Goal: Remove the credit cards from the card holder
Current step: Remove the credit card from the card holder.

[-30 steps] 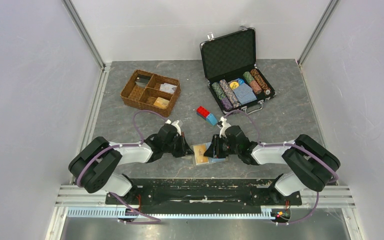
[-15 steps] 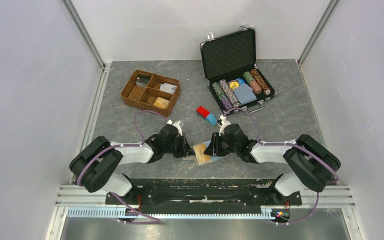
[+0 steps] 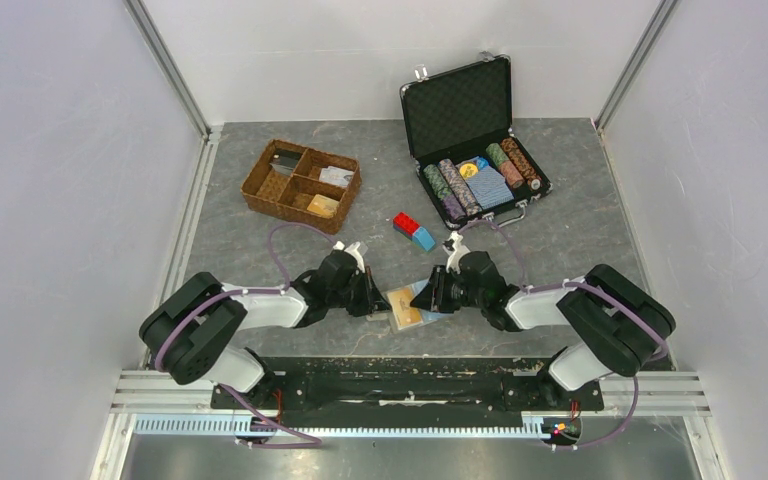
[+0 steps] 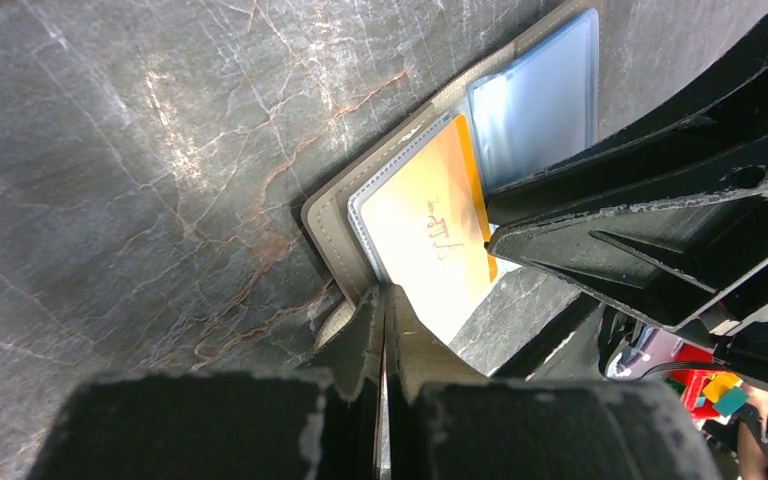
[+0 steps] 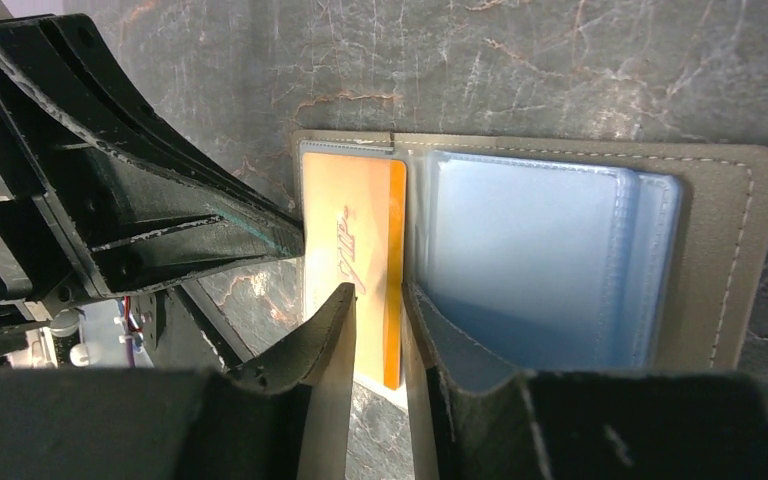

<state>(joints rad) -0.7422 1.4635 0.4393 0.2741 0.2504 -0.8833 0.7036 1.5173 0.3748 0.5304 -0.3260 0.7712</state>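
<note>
Grey-tan card holder [image 5: 750, 250] open flat on the dark marbled surface [image 3: 380, 170], close to the near edge, between the two arms. Orange-gold one of the credit cards [image 5: 350, 230] in the clear sleeve on one half. Light blue ones [image 5: 530, 250] stacked in the sleeve on the other half. All seated in the holder. Pinched on the holder's edge just beside the little side tab: left end effector [image 4: 385, 320], fingers pressed together with only a hairline between. Slightly apart: right end effector [image 5: 377, 300], tips straddling the inner edge of the orange card; contact with the card not clear. Both arms low, converging on the holder from either side. Farther back and well apart from it: brown wicker tray [image 3: 252, 185], open black chip case [image 3: 460, 110], red and blue blocks [image 3: 413, 231] between case and holder.
</note>
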